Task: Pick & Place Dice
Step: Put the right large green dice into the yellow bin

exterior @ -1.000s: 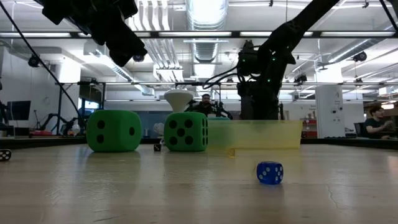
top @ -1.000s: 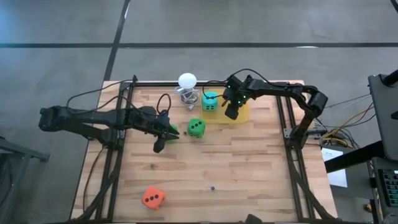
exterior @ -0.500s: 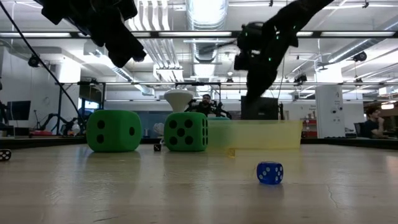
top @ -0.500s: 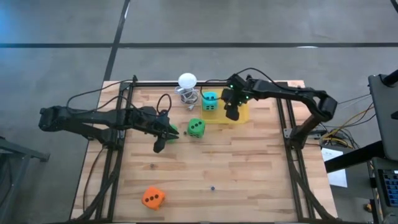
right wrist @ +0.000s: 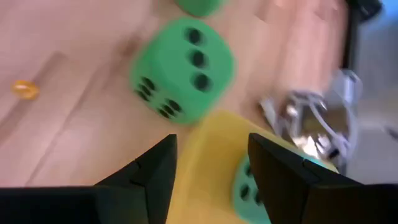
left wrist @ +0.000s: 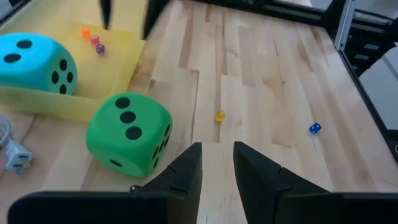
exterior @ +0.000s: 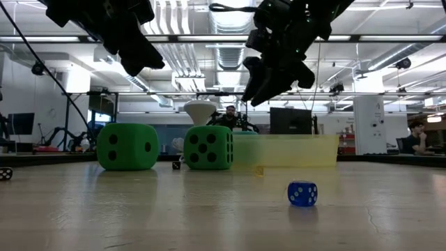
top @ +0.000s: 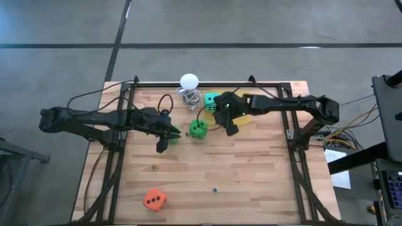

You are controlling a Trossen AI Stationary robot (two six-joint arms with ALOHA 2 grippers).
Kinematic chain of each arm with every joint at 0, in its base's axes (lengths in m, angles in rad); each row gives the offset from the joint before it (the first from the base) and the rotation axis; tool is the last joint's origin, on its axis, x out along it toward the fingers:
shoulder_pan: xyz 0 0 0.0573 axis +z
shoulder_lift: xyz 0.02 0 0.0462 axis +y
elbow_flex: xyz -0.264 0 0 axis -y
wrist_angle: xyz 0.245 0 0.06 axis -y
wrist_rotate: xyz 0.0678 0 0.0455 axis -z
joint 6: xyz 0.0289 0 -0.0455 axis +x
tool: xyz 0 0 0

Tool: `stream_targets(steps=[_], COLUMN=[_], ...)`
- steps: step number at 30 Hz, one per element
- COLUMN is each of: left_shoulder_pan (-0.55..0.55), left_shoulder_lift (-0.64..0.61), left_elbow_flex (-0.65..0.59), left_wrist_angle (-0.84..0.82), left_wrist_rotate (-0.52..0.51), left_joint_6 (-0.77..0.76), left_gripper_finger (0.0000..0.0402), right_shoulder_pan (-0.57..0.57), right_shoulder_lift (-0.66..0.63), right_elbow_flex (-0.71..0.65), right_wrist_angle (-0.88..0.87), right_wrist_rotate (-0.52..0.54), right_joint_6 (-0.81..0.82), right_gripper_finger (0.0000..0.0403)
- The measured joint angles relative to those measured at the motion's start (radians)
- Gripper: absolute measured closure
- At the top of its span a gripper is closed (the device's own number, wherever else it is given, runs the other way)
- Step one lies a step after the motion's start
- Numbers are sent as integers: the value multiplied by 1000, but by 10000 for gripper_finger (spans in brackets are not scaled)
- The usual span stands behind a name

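Note:
A bright green die [top: 198,129] [left wrist: 127,134] rests on the wood between my two grippers. A second green die [top: 173,138] [exterior: 127,146] sits below my left gripper [top: 178,132] [left wrist: 217,168], which hangs open above it and touches nothing. A teal die [top: 211,100] [left wrist: 34,62] lies in the yellow tray [top: 246,113]. My right gripper [top: 229,127] [right wrist: 214,165] hovers open and empty over the tray's corner, beside the first green die [right wrist: 183,59]. An orange-red die [top: 154,199] lies near the front left.
A white ball on a wire stand [top: 189,85] stands at the far edge, left of the tray. A tiny blue die [top: 215,188] [exterior: 302,193] and a yellow bead [left wrist: 220,116] lie on the wood. Small beads lie in the tray. Black frame rails run along the table's sides.
My right gripper has risen out of the yellow tray and swung toward the table's left and near side, ending beside the green die; its wrist has rolled on the way. The teal die has stayed in the tray.

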Motion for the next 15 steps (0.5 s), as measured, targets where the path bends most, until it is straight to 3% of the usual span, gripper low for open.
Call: stream_targets(steps=[8,15], left_shoulder_pan=[0,1], left_shoulder_lift=[-9,-8], left_elbow_flex=[0,0], left_wrist_angle=[-8,-10], left_wrist_rotate=[-4,-7], left_joint_6=[18,18], left_gripper_finger=[304,304], right_shoulder_pan=[83,110], right_shoulder_lift=[80,124], right_elbow_flex=[0,-1], right_wrist_angle=[50,136], right_wrist_rotate=[12,85], right_joint_6=[-179,-300], right_gripper_finger=[175,170])
